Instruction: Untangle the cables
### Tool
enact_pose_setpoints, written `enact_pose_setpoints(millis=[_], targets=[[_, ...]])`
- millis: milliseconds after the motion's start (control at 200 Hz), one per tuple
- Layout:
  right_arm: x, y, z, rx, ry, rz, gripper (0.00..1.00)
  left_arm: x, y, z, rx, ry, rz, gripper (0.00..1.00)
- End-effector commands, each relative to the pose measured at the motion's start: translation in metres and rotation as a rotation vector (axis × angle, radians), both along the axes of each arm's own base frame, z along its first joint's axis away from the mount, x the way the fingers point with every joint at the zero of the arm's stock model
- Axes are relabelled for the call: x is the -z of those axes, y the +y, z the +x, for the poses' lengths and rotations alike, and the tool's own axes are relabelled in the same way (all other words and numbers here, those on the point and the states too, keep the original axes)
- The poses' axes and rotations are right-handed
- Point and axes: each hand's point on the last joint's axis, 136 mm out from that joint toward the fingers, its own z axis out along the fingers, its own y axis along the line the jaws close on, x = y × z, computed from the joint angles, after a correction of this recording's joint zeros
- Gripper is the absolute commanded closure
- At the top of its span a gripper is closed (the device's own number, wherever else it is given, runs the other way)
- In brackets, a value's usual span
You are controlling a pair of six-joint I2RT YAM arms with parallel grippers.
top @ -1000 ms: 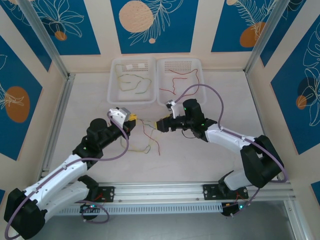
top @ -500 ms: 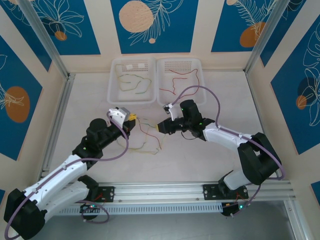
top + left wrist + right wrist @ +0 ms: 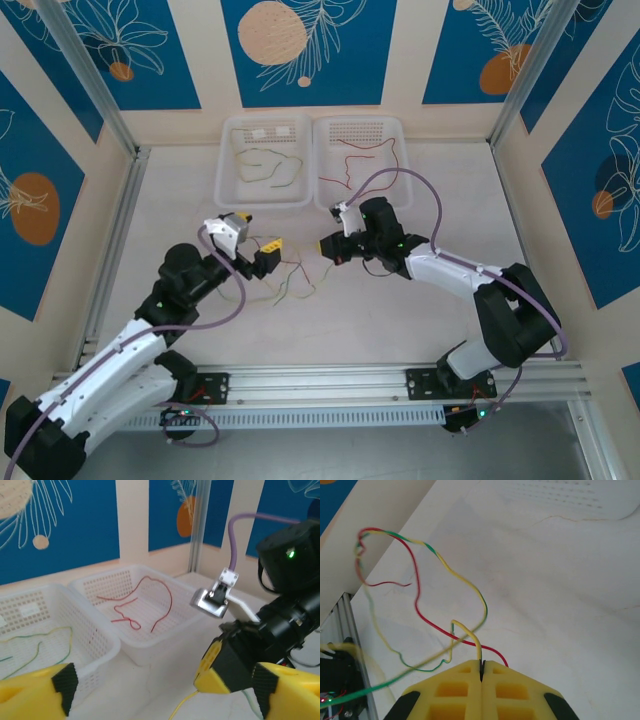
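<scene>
From beside the desk (image 3: 400,330) I see a loose tangle of cables (image 3: 297,285), red and yellow-green, lying on the pale surface between the two arms, a little nearer the left one.

The right claw (image 3: 326,248) sits at the right end of the tangle with its tips pressed together. In its own camera the two yellow fingers (image 3: 450,690) meet flat, and a yellow-green strand (image 3: 476,642) comes straight out of the seam, so it is pinched there. A red strand (image 3: 416,600) runs in under the same tips, but I cannot tell whether it is pinched too. Both strands rise off the desk in wide loops that cross each other.

The left claw (image 3: 162,682) is spread wide and holds nothing. Its yellow fingers stand at either edge of its camera's view. The right claw is straight ahead of it, with a thin yellow strand hanging below

At the far edge of the desk two white baskets stand side by side. The left basket (image 3: 265,120) holds a yellow-green cable (image 3: 280,170), and the right basket (image 3: 358,122) holds a red cable (image 3: 171,602). Both lie well apart from the tangle
</scene>
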Motion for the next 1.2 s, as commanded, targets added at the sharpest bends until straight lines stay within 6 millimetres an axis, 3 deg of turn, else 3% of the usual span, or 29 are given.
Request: enact_pose_setpoints(millis=[0, 190, 430, 560, 800, 1045, 1195], targets=[[-0.013, -0.012, 0.006, 0.034, -0.078, -0.015, 1.0, -0.007, 0.009, 0.001, -0.042, -0.035, -0.013, 0.0], [-0.017, -0.039, 0.01, 0.096, -0.14, -0.053, 1.0, 0.012, 0.019, 0.017, -0.107, 0.028, -0.012, 0.0], [-0.056, -0.074, 0.006, 0.089, -0.127, 0.052, 1.0, 0.031, 0.029, 0.033, -0.124, 0.091, -0.071, 0.01], [-0.077, -0.089, -0.002, 0.066, -0.134, 0.092, 1.0, 0.025, 0.03, 0.033, -0.107, 0.074, -0.079, 0.03], [-0.112, -0.115, 0.006, 0.103, -0.191, 0.177, 1.0, 0.016, 0.033, 0.028, -0.103, 0.041, -0.082, 0.05], [-0.124, -0.129, 0.007, 0.135, -0.222, 0.2, 1.0, 0.001, 0.065, 0.021, -0.136, -0.01, -0.222, 0.14], [-0.132, -0.13, 0.005, 0.123, -0.218, 0.218, 1.0, -0.004, 0.05, 0.009, 0.042, -0.04, -0.198, 0.13]])
